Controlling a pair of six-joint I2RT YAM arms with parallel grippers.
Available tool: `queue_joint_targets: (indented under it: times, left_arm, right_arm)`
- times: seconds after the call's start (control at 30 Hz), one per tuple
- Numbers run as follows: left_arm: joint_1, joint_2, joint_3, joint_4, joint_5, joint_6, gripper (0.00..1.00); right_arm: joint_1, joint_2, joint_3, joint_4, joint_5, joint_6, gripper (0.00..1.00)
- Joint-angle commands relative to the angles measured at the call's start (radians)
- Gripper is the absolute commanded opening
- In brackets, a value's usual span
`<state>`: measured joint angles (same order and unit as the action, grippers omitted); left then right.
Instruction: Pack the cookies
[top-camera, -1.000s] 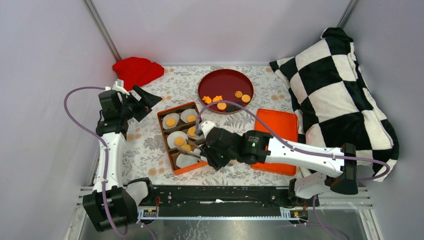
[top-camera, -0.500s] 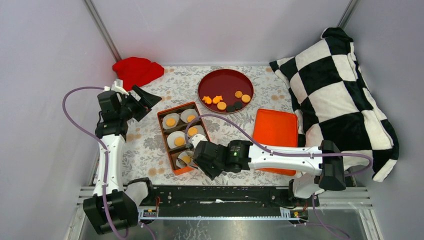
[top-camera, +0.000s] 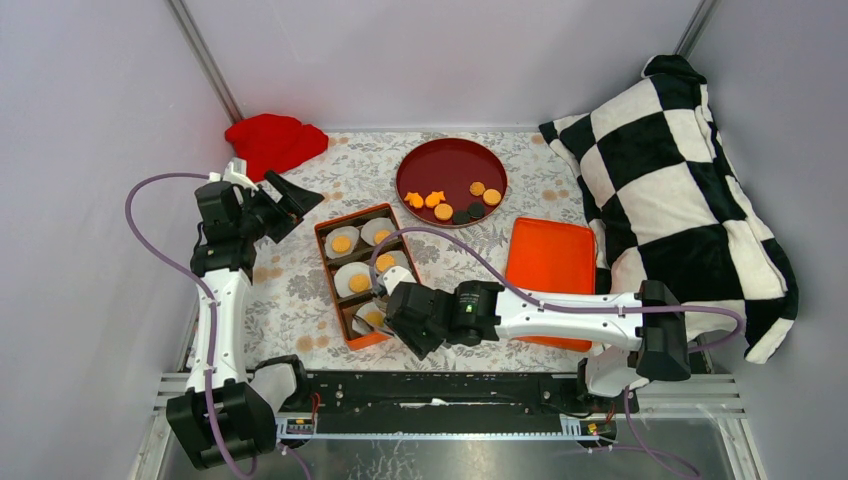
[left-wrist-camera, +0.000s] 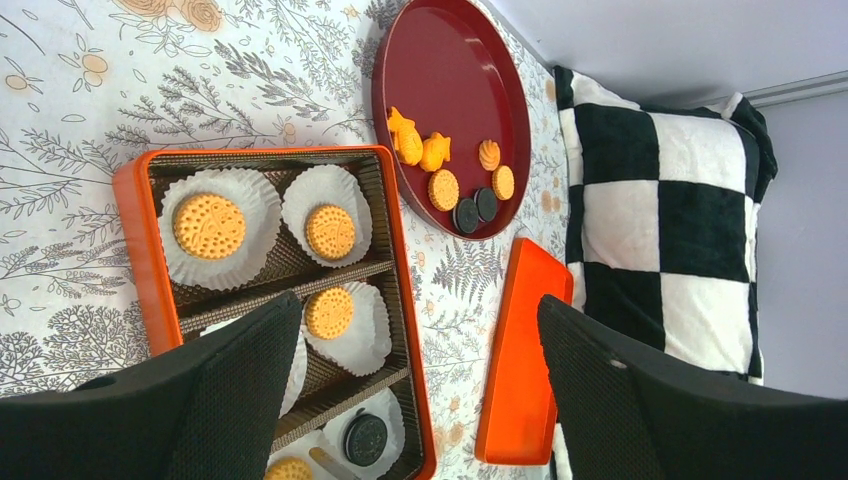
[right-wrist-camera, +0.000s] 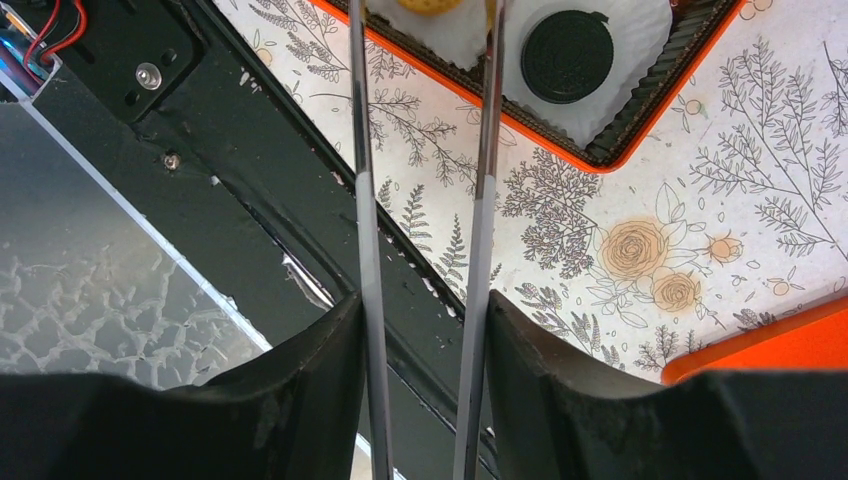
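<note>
An orange box (top-camera: 346, 338) holds white paper cups with orange cookies (top-camera: 341, 243). Its near compartment holds a black cookie (right-wrist-camera: 567, 55) and an orange cookie (right-wrist-camera: 432, 5). More cookies (top-camera: 443, 212), orange and black, lie on the dark red plate (top-camera: 450, 160). My right gripper (right-wrist-camera: 425, 330) is shut on metal tongs (right-wrist-camera: 485, 200). The tongs' arms reach over the near compartment on either side of the orange cookie, and their tips are cut off. My left gripper (left-wrist-camera: 417, 330) is open and empty, above the table left of the box (left-wrist-camera: 135, 260).
An orange lid (top-camera: 550, 280) lies right of the box. A red cloth (top-camera: 275, 140) sits at the back left. A checkered pillow (top-camera: 680, 190) fills the right side. The black rail (right-wrist-camera: 250, 150) runs just below the box.
My right arm moved nearer, taking the tongs from the box's middle row to its near compartment. In the last half second it barely moved. The left arm has not moved.
</note>
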<state>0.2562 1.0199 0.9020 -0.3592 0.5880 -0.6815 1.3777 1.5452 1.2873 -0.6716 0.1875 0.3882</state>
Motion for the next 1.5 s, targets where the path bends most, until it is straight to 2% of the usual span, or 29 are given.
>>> queue_joint_targets:
  times: [0.0, 0.13, 0.33, 0.5, 0.6, 0.73, 0.83, 1.0, 1.1, 1.2, 1.3, 1.4, 1.47]
  left_arm:
    - [0.003, -0.017, 0.018, 0.023, 0.023, 0.01, 0.92]
    - [0.004, -0.026, 0.019, 0.025, 0.031, 0.011, 0.93]
    - [0.004, -0.035, 0.026, 0.015, 0.031, 0.01, 0.93]
    - [0.003, -0.049, 0.042, 0.005, 0.011, 0.013, 0.93]
    - [0.004, -0.051, 0.047, 0.005, 0.011, 0.009, 0.93]
    - [0.004, -0.052, 0.044, 0.01, 0.013, 0.004, 0.93]
    - [0.003, -0.055, 0.035, 0.016, 0.015, -0.001, 0.92]
    - [0.003, -0.049, 0.019, 0.022, 0.002, 0.001, 0.89]
    - [0.003, -0.029, 0.004, 0.047, 0.002, -0.008, 0.73]
    - [0.001, 0.019, 0.014, 0.055, 0.005, -0.003, 0.47]
    - [0.001, 0.074, 0.034, 0.047, -0.004, 0.018, 0.26]
    - [-0.001, 0.118, 0.041, 0.043, -0.03, 0.031, 0.11]
    - [-0.002, 0.141, 0.039, 0.044, -0.042, 0.037, 0.08]
  right_arm:
    - [0.005, -0.062, -0.003, 0.039, 0.032, 0.024, 0.51]
    - [0.005, -0.063, -0.001, 0.035, 0.029, 0.028, 0.55]
    - [0.005, -0.106, 0.02, 0.033, 0.07, 0.036, 0.49]
    - [0.005, -0.162, 0.1, -0.019, 0.141, 0.038, 0.45]
    - [0.004, -0.187, 0.153, -0.057, 0.235, 0.04, 0.37]
    - [-0.001, -0.189, 0.199, -0.113, 0.474, 0.061, 0.23]
    - [-0.07, -0.178, 0.208, -0.136, 0.558, 0.087, 0.11]
    - [-0.323, -0.169, 0.149, -0.049, 0.466, 0.077, 0.04]
    - [-0.507, -0.115, 0.157, 0.025, 0.396, 0.028, 0.02]
    - [-0.649, -0.017, 0.236, 0.063, 0.362, -0.024, 0.01]
    - [-0.784, 0.101, 0.315, 0.106, 0.293, -0.056, 0.01]
    - [-0.892, 0.252, 0.4, 0.118, 0.231, -0.066, 0.0]
    - [-0.948, 0.335, 0.445, 0.135, 0.198, -0.072, 0.0]
